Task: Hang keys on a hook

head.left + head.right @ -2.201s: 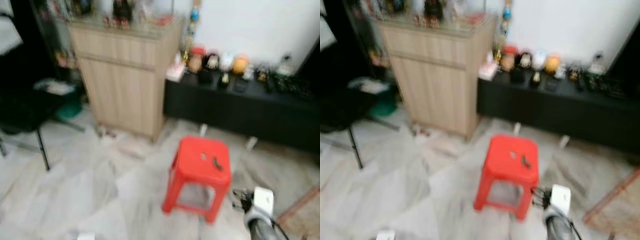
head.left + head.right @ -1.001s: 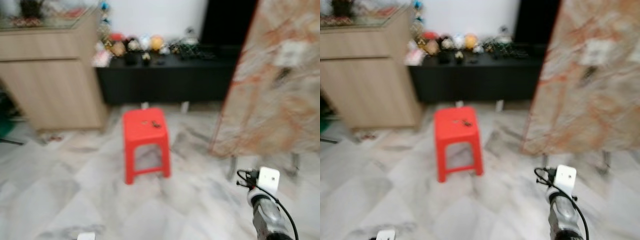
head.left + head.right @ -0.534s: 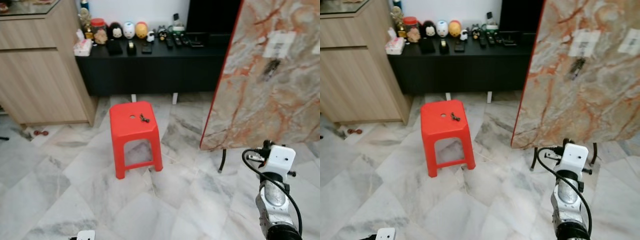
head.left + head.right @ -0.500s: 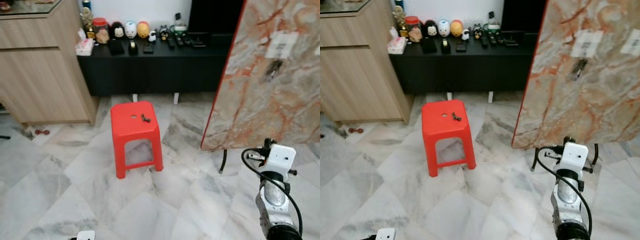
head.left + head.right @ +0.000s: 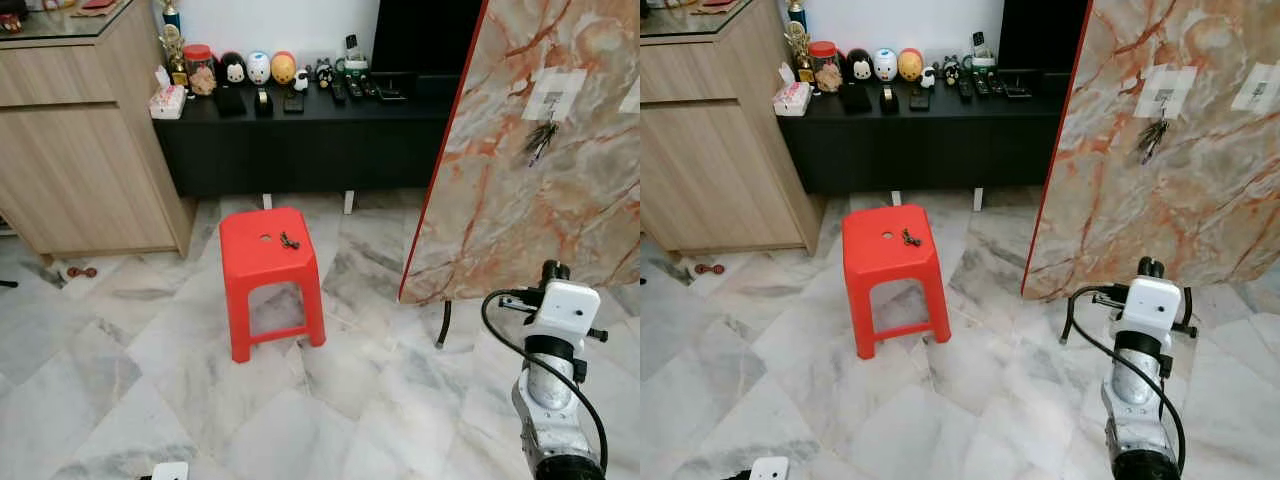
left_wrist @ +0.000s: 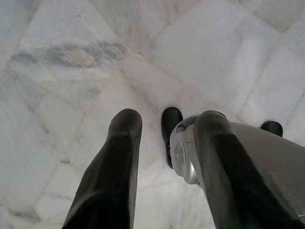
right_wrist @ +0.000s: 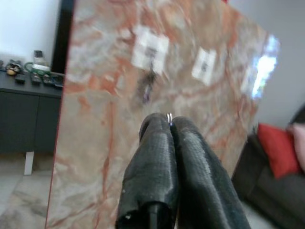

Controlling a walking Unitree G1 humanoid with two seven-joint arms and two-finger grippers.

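In the left eye view a red stool (image 5: 270, 262) stands on the marble floor (image 5: 120, 370), left of centre, with a small bunch of keys (image 5: 289, 241) lying on its seat towards the far right corner. To the right leans a big marble-patterned board (image 5: 520, 170) carrying white stick-on hooks (image 5: 553, 94); another bunch (image 5: 541, 140) already hangs from one. The right arm (image 5: 553, 400) rises at the near right, well apart from the stool. Far behind, a black sideboard (image 5: 300, 140) holds small ornaments, and a wooden cabinet (image 5: 80, 160) stands at the far left.

The right eye view gives the same layout and shows a second, bare white hook (image 5: 1255, 86) further right on the board.

In the left wrist view the left tool (image 6: 162, 157) hangs over the floor with its two black fingers (image 6: 116, 167) spread, holding nothing.

In the right wrist view the right tool (image 7: 167, 125) has its fingers pressed together, facing the board; a tiny bright glint sits at the tips, too small to name.

The risks, as I judge them: the keys are small and flat on a smooth seat, so a misaligned pinch could push them off the edge onto the floor. The stool looks light and could slide if bumped. The board only leans, so a hard press at the hook might shift it or knock the hanging bunch loose
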